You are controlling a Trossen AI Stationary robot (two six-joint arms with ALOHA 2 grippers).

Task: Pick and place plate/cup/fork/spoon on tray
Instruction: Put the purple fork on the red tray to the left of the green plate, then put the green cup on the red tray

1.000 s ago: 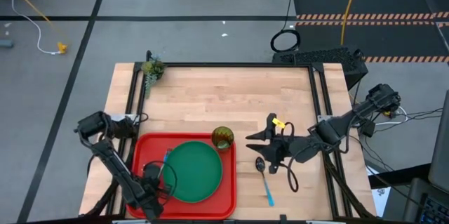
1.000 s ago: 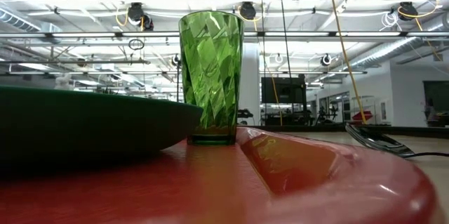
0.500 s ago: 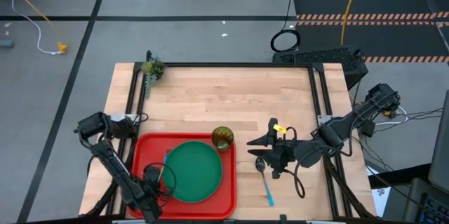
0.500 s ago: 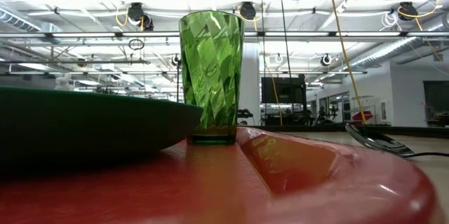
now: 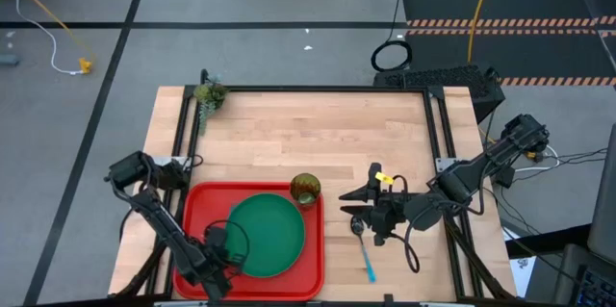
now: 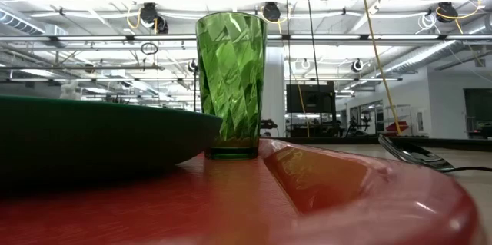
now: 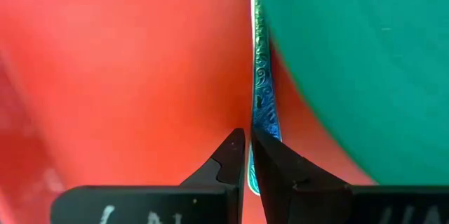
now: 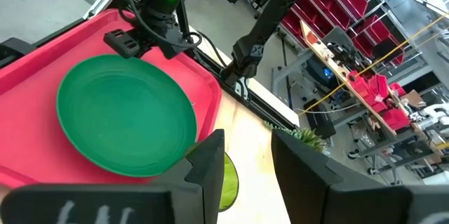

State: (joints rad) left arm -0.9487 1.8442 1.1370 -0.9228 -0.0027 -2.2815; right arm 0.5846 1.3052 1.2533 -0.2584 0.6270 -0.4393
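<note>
Large bright-red rectangular plastic tray (image 5: 197,213) sits at the near-left part of the wooden table (image 5: 289,134). Round flat dark-green plastic plate (image 5: 265,235) lies in the tray's middle. Small translucent olive-green tumbler cup (image 5: 305,189) stands upright at the tray's far-right corner, at 1 o'clock from the plate.

Left gripper (image 5: 217,249) is low over the tray at 9 o'clock from the plate, just beside its rim. In the left wrist view its fingers (image 7: 231,157) are pressed nearly together on the end of a slim patterned light-blue fork handle (image 7: 261,87); the handle runs straight out from the fingertips along the plate's edge, over the red tray floor. Tines not visible.

Right gripper (image 5: 364,213) hangs over bare table at 3 o'clock from the tray, fingers spread, nothing between them. Slim spoon with dark shiny oval bowl and light-blue handle (image 5: 364,249) lies flat on the wood; bowl directly beneath the gripper, handle pointing toward 5 o'clock. Contact: cannot tell.

Small leafy green plant sprig (image 5: 208,95) at the table's far-left corner.
</note>
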